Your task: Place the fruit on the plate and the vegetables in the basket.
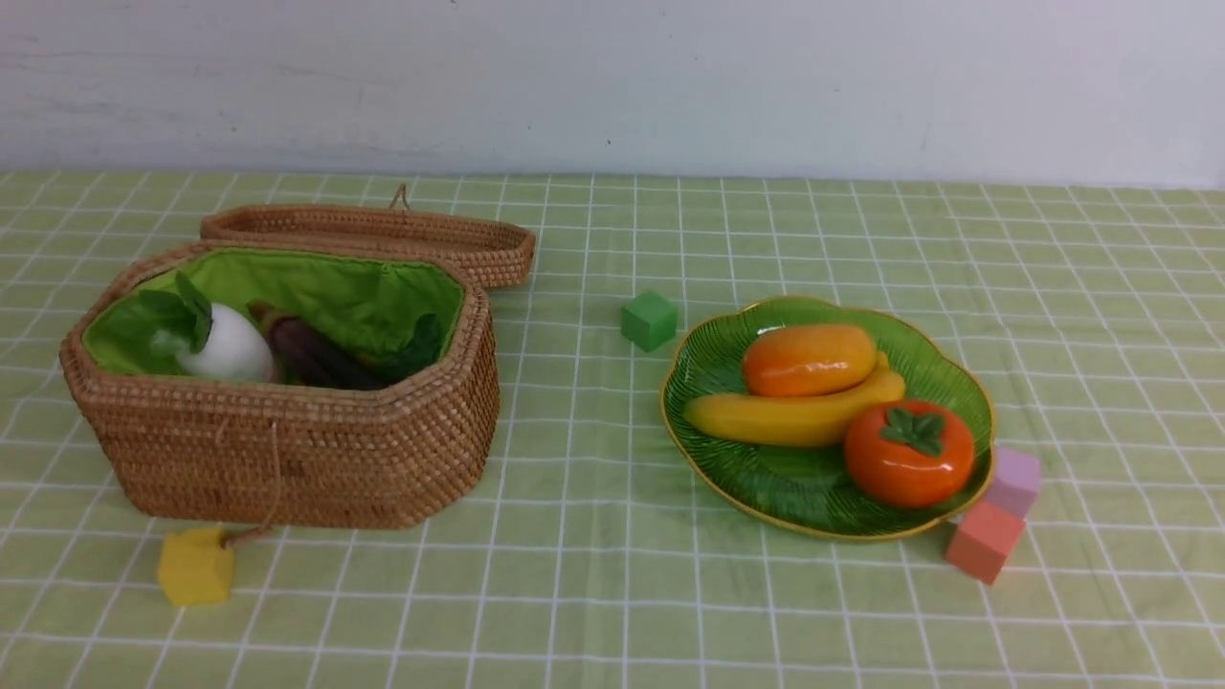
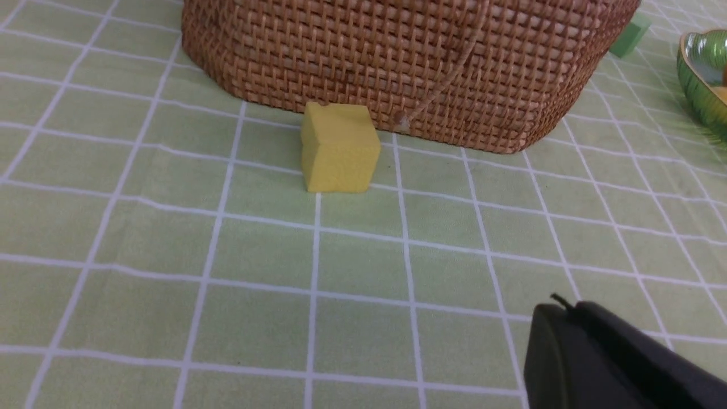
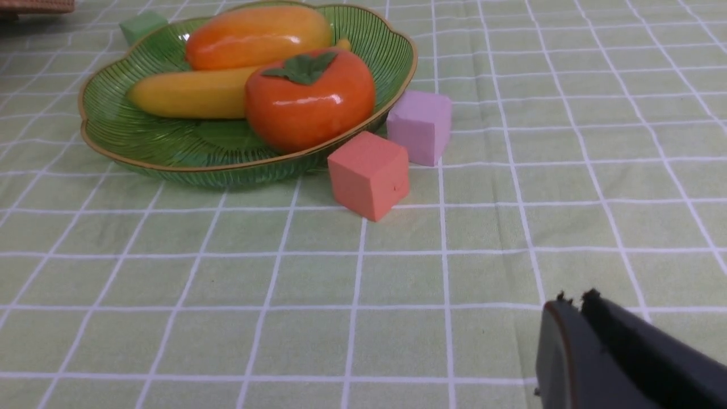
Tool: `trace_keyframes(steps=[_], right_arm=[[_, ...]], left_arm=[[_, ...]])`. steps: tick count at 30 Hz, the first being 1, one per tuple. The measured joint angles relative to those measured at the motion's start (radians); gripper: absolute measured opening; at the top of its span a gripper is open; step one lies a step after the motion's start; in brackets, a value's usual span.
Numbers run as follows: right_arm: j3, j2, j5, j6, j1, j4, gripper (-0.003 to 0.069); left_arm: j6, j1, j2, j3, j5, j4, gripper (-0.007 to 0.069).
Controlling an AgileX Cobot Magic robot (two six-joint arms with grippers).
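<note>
On the green leaf-shaped plate lie the fruit: a mango, a banana and a persimmon. The open wicker basket holds vegetables: a white radish and a dark purple eggplant; others are hidden behind its wall. Neither arm shows in the front view. My left gripper hangs shut and empty over the cloth, short of the basket. My right gripper is shut and empty too, well back from the plate and the persimmon.
Foam cubes lie about: yellow at the basket's front, green beside the plate, pink and salmon against its right rim. The basket's lid lies flat behind it. A checked green cloth covers the table.
</note>
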Motion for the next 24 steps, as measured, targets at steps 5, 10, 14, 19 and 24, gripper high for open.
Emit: trace_keyframes(steps=[5, 10, 14, 19, 24], right_arm=[[0.0, 0.0, 0.0, 0.0, 0.0, 0.0, 0.0039], [0.0, 0.0, 0.0, 0.0, 0.0, 0.0, 0.005], [0.0, 0.0, 0.0, 0.0, 0.0, 0.0, 0.0055], [0.0, 0.0, 0.0, 0.0, 0.0, 0.0, 0.0064], [0.0, 0.0, 0.0, 0.0, 0.0, -0.001, 0.0067]], left_arm=[[-0.007, 0.002, 0.0, 0.0, 0.0, 0.0, -0.0013], [-0.009, 0.002, 0.0, 0.0, 0.0, 0.0, -0.0013], [-0.01, 0.002, 0.0, 0.0, 0.0, 0.0, -0.0013], [-0.011, 0.002, 0.0, 0.0, 0.001, 0.0, -0.0013], [-0.011, 0.002, 0.0, 0.0, 0.001, 0.0, -0.0013]])
